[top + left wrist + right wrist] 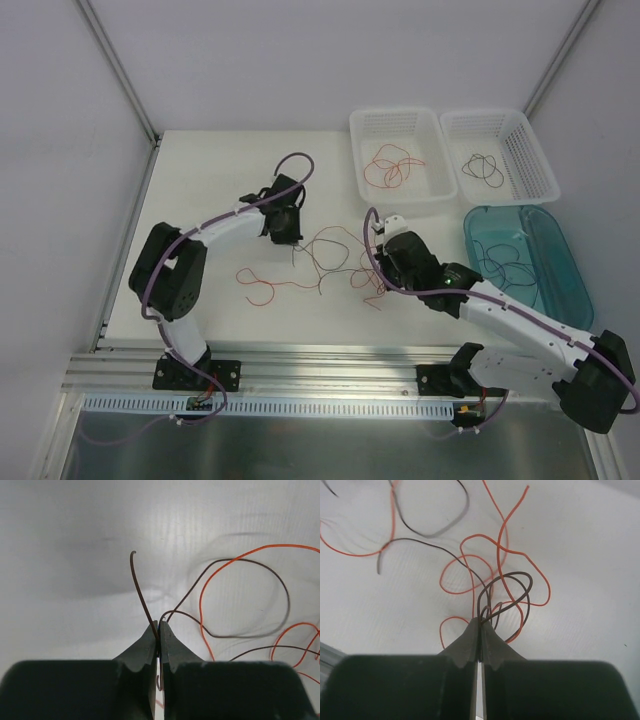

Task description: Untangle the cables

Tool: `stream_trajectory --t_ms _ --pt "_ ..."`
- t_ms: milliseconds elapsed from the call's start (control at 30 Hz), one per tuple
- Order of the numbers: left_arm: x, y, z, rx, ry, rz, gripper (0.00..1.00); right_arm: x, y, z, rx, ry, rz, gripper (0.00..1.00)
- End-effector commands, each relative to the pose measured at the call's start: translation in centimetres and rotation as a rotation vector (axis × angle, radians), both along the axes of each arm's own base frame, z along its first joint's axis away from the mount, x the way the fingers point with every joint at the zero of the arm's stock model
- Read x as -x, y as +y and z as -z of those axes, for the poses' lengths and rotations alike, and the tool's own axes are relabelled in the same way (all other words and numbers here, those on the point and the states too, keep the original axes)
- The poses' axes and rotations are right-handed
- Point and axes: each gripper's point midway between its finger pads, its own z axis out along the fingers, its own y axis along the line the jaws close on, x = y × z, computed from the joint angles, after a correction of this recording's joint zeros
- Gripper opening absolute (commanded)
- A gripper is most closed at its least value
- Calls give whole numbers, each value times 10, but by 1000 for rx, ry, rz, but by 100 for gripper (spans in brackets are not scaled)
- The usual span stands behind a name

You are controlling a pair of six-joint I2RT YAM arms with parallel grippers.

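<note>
A loose tangle of red-orange and dark brown cables (330,255) lies mid-table between the two arms. My left gripper (288,236) (159,625) sits at the tangle's left end, shut on a dark brown cable (141,587) whose hooked free end sticks up past the tips. A red-orange cable (202,610) loops just to its right. At the tangle's right end, my right gripper (382,262) (480,622) is shut on looped dark brown cable (525,580). That loop is woven through red-orange loops (502,555).
Two white baskets stand at the back right; the left one (356,150) holds red cables, the right one (535,150) a dark cable. A teal tray (575,270) at the right holds dark cables. A metal rail runs along the near edge.
</note>
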Motion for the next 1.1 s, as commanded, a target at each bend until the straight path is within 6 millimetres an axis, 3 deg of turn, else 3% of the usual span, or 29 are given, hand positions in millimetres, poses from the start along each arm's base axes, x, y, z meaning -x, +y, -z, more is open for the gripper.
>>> stream_trajectory --t_ms 0,200,367,467,567,700,767,867,967,1067 --pt "-21 67 -63 -147 -190 -141 0 -2 -30 4 88 -32 104 1" --pt "-13 167 -147 -264 -379 -356 0 0 -62 14 117 -6 229 1" --pt "9 209 -223 -311 -567 -441 0 -1 -74 17 80 33 285 1" --pt "18 204 -250 -244 -634 -412 0 1 -62 19 41 62 234 1" --pt "26 179 -254 -121 -635 -318 0 3 -41 16 -27 94 165 9" --pt "36 143 -242 35 -577 -179 0 8 -26 6 -90 114 106 44" --pt "39 131 -232 72 -542 -119 0 10 -24 -5 -108 105 87 57" --pt "47 106 -218 147 -484 15 0 17 -16 -18 -140 101 18 64" --pt "57 83 -203 241 -449 138 0 24 2 -45 -198 47 -95 68" --pt "65 68 -194 314 -453 215 0 35 33 -76 -308 4 -238 71"
